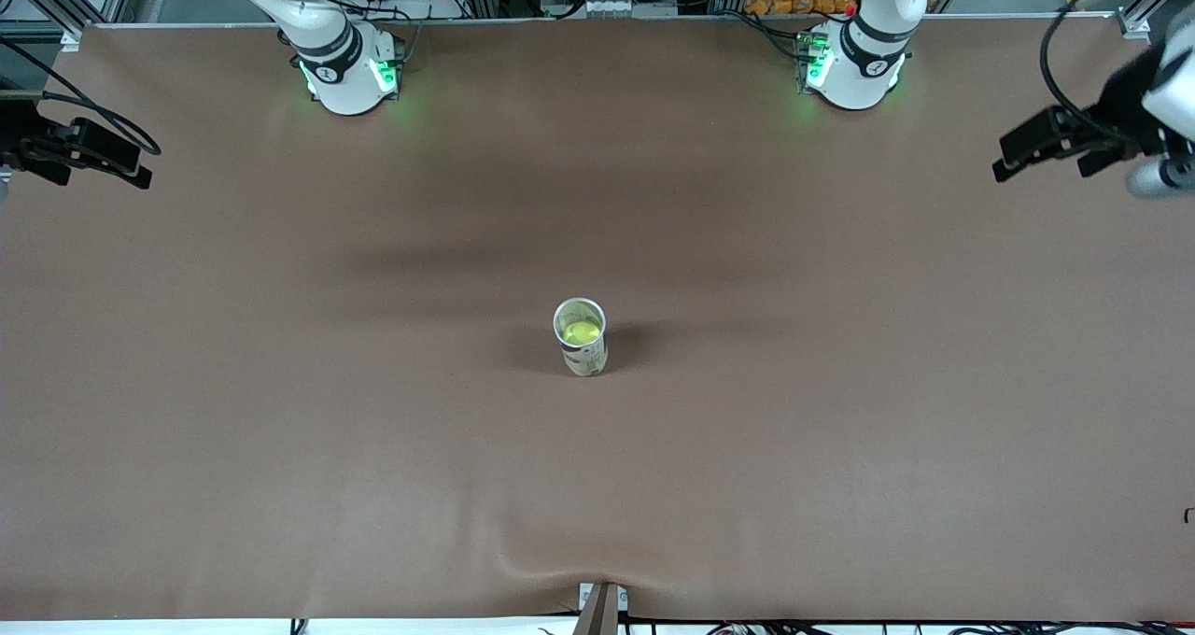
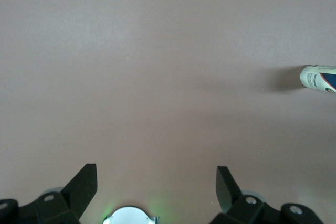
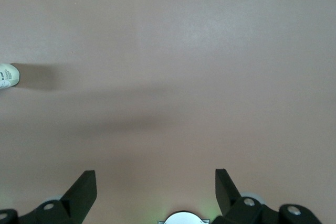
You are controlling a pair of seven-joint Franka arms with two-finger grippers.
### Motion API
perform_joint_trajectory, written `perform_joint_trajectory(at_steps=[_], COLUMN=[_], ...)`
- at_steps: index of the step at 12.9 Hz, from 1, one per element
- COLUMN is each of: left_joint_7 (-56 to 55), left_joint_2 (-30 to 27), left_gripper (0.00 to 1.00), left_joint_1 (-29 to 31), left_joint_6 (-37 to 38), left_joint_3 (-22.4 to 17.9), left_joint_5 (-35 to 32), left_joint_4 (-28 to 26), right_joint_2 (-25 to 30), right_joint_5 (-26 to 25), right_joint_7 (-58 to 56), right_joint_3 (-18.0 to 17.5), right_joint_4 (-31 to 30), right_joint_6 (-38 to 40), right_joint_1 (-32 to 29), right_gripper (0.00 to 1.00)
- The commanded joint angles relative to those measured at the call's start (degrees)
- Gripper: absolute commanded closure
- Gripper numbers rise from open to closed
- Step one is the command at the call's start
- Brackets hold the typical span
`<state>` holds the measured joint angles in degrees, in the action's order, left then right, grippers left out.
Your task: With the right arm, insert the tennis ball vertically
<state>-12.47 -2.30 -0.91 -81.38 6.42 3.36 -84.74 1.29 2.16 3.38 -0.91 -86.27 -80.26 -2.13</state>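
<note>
here, a pale upright cylindrical can with a printed label (image 1: 581,338) stands on the brown cloth-covered table (image 1: 280,383), just below the centre of the front frame. its mouth is open at the top, and a yellow-green fuzzy tennis ball (image 1: 582,332) sits inside it, below the rim. a soft shadow lies on the cloth beside the can.

the right arm's black 2-finger gripper (image 1: 98,157) hangs at the upper left edge of the front frame, over the right arm's end of the table and well apart from the can. in the right wrist view its 2 fingers (image 3: 84,192) stand spread wide with only bare cloth between them; it holds nothing. the can shows as a small white shape at that frame's left edge (image 3: 8,75).

the left arm's black 2-finger gripper (image 1: 1050,145) hangs at the upper right edge of the front frame, over the left arm's end of the table. its fingers (image 2: 84,190) are likewise spread wide and empty, and the can appears at the right edge of the left wrist frame (image 2: 318,78).

both white arm bases sit along the top of the front frame, with green lights glowing.
</note>
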Motion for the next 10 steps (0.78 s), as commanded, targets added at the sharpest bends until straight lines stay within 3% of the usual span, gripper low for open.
perform_joint_trajectory(at_steps=[1,4,10], left_joint_7=[1.0,1.0,1.5], left_joint_2=[-11.4,-10.3,-6.8], left_gripper=[0.0,0.0,0.0], left_joint_1=[-1.1,-1.7,-2.7], left_joint_6=[-6.7,-3.4,-2.0], left_joint_3=[-1.1,-1.1,-1.1], left_joint_5=[-1.3,-6.5,-7.0], left_joint_4=[-15.4,-12.5,-8.1], right_joint_2=[0.6,0.6,0.6], right_joint_5=[-0.4,-0.3,-0.3], right_joint_7=[0.8,0.8,0.8], right_joint_3=[0.0,0.0,0.0], right_joint_4=[-0.7,-0.7,-0.7], right_joint_6=[-0.2,-0.2,-0.2], right_joint_1=[0.3,0.5,0.6], right_gripper=[0.0,0.0,0.0])
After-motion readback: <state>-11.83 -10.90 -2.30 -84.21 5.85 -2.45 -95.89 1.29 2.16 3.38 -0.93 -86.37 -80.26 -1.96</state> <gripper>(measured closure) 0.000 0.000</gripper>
